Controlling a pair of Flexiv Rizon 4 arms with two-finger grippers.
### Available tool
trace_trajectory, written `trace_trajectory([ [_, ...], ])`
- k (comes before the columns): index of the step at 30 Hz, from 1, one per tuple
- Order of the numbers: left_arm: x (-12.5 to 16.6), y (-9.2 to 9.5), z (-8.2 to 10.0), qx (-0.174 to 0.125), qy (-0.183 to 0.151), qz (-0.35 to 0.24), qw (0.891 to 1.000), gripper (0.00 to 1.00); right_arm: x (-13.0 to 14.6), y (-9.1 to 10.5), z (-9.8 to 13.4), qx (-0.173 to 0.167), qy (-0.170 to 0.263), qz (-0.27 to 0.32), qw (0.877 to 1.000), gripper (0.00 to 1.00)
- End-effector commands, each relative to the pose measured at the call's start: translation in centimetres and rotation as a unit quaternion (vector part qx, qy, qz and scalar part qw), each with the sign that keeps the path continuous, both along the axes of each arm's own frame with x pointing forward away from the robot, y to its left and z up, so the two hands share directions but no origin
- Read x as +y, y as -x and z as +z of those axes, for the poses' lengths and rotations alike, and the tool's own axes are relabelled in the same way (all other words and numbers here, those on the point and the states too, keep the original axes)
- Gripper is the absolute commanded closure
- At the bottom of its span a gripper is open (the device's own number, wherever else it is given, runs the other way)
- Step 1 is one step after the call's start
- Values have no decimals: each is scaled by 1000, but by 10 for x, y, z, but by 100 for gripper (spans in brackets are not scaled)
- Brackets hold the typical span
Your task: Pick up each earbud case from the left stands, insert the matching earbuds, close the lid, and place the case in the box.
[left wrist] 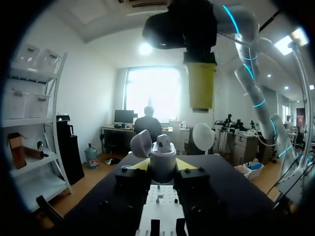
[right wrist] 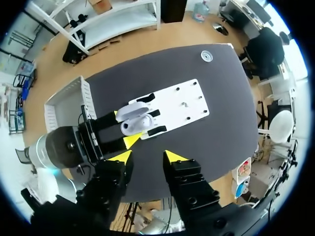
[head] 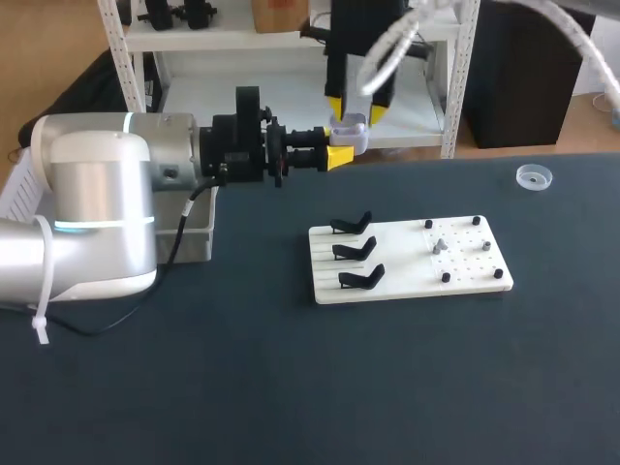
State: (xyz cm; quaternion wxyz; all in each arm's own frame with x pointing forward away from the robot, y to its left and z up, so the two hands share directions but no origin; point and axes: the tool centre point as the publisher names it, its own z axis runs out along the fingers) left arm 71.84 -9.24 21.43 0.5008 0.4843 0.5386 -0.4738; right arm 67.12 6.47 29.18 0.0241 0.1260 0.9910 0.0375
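Holding a pale lavender-white earbud case (head: 350, 127) clamped between both yellow tips, the left gripper (left wrist: 163, 165) keeps it upright, well above the dark bench (head: 291, 387). The case's rounded lid (left wrist: 141, 143) is hinged open to one side of that gripper. The right gripper (right wrist: 146, 157) hangs directly above the case, fingers part open with nothing between them. The white peg board with three black stands (head: 407, 276) lies under and ahead of both; the grey plastic box (head: 199, 237) sits behind the left gripper.

Risks, as judged:
- A descent slightly off-centre could strike the open lid and twist the case out of the clamp.
- No earbud is visible in the right gripper; the case already has one in it.
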Motion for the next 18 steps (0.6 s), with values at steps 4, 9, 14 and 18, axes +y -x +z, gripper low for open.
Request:
trace_trajectory([
  [4, 0, 1, 0, -1, 1, 2, 1000, 100, -54, 28, -20, -95, -135, 56, 985, 60],
  [9, 0, 1, 0, -1, 1, 2, 1000, 100, -70, 31, -44, -130, -136, 66, 980, 56],
  [14, 0, 1, 0, -1, 1, 2, 1000, 100, -88, 34, -67, -147, -149, 38, 977, 45],
  [18, 0, 1, 0, -1, 1, 2, 1000, 100, -102, 36, -81, -142, -163, 23, 976, 15],
])
